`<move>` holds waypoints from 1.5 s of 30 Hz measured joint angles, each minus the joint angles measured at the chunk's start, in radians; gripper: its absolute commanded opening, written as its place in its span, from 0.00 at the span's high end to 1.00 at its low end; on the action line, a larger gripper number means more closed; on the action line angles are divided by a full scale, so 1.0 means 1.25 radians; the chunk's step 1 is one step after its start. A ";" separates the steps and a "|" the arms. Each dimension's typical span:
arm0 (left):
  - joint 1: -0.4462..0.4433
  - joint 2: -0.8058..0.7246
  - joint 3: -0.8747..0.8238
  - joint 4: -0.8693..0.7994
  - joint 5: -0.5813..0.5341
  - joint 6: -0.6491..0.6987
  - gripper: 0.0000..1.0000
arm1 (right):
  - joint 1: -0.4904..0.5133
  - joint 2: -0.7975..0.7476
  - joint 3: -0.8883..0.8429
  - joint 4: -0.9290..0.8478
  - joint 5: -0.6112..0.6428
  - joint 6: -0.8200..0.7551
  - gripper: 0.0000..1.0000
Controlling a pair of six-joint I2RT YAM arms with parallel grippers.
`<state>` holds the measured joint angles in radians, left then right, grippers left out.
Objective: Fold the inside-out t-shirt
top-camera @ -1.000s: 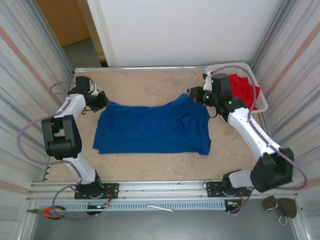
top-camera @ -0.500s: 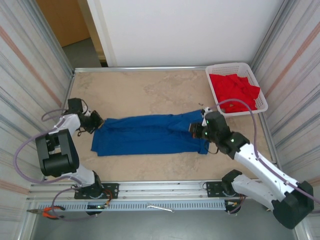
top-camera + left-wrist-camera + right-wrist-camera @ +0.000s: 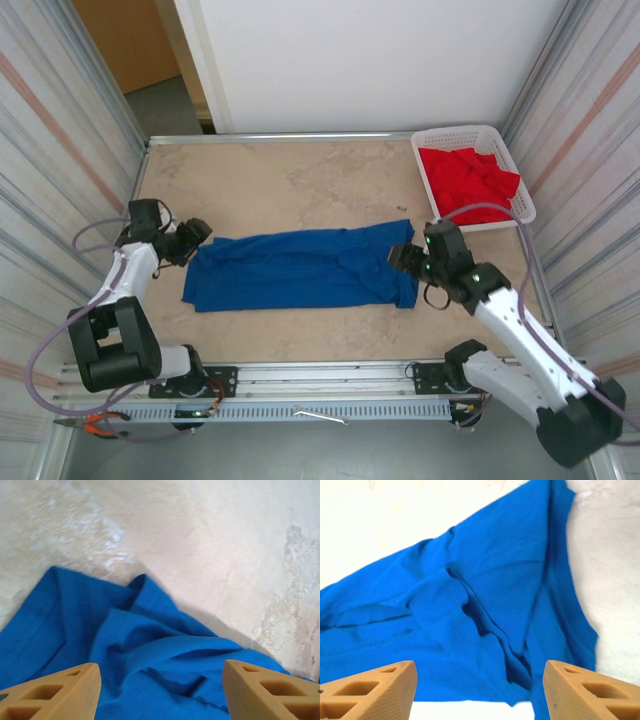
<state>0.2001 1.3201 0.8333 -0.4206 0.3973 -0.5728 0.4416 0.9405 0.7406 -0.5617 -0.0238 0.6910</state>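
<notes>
I have the inside-out t-shirt (image 3: 300, 268) lying flat on the table (image 3: 300, 180), to the left of the white basket (image 3: 421, 165) and nearer the arm bases than it. Its right end lies closest to the basket's near-left corner but apart from it. The shirt is plain royal blue and gathered into a long, narrow band running left to right, with uneven edges.

In the right wrist view the cloth lies in overlapping layers, with a dark crease down the middle and a seam line running along the edge on the basket side. In the left wrist view the end farthest from the basket is rumpled into soft ridges with one small raised peak.

The left gripper (image 3: 200, 236) hovers at that far end. Its tan fingers (image 3: 55, 692) are spread wide with nothing clamped between them. The right gripper (image 3: 400, 257) sits over the end nearest the basket, its fingers (image 3: 375, 690) equally wide and empty. A red garment (image 3: 465, 180) lies inside the basket.
</notes>
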 measured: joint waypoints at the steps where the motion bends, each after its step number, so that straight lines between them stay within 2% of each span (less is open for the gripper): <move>1: -0.017 0.002 0.016 -0.002 -0.005 0.003 0.34 | -0.005 0.060 0.027 0.015 -0.021 -0.019 0.34; 7: -0.089 0.026 0.074 -0.001 -0.017 0.013 0.34 | 0.004 0.384 0.155 0.093 -0.103 -0.106 0.34; 13: -0.094 0.039 0.075 -0.007 -0.019 0.013 0.33 | 0.013 0.561 0.241 0.130 -0.118 -0.158 0.38; 14: -0.094 0.039 0.075 -0.008 -0.019 0.013 0.33 | 0.013 0.576 0.246 0.136 -0.122 -0.165 0.43; 16: -0.094 0.039 0.075 -0.010 -0.019 0.013 0.33 | 0.013 0.599 0.247 0.145 -0.130 -0.175 0.61; 18: -0.094 0.039 0.075 -0.011 -0.019 0.013 0.34 | 0.013 0.610 0.247 0.146 -0.143 -0.180 0.90; 19: -0.094 0.039 0.075 -0.011 -0.019 0.013 0.33 | 0.013 0.611 0.247 0.147 -0.148 -0.181 0.99; 20: -0.094 0.039 0.075 -0.012 -0.019 0.013 0.33 | 0.014 0.610 0.247 0.150 -0.155 -0.183 1.00; 24: -0.094 0.039 0.075 -0.015 -0.019 0.015 0.34 | 0.020 0.584 0.240 0.152 -0.173 -0.183 1.00; 28: -0.093 0.040 0.075 -0.016 -0.019 0.016 0.34 | 0.047 0.491 0.226 0.130 -0.173 -0.182 1.00; 34: -0.092 0.039 0.075 -0.017 -0.019 0.019 0.34 | 0.133 0.367 0.197 0.119 -0.148 -0.142 1.00; 35: -0.092 0.040 0.075 -0.017 -0.019 0.019 0.34 | 0.156 0.357 0.183 0.119 -0.139 -0.129 0.97; 37: -0.092 0.039 0.075 -0.017 -0.018 0.019 0.34 | 0.201 0.349 0.154 0.117 -0.121 -0.097 0.77; 40: -0.092 0.039 0.075 -0.017 -0.018 0.019 0.33 | 0.280 0.349 0.107 0.117 -0.115 -0.045 0.64; 43: -0.092 0.039 0.077 -0.018 -0.016 0.021 0.33 | 0.352 0.348 0.091 0.104 -0.135 -0.010 0.56; 45: -0.092 0.039 0.081 -0.020 -0.013 0.021 0.33 | 0.360 0.334 0.093 0.096 -0.142 -0.008 0.55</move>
<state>0.0856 1.3693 0.9348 -0.4458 0.3817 -0.5468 0.8909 1.3575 0.8566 -0.4416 -0.2012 0.6811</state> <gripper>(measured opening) 0.665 0.440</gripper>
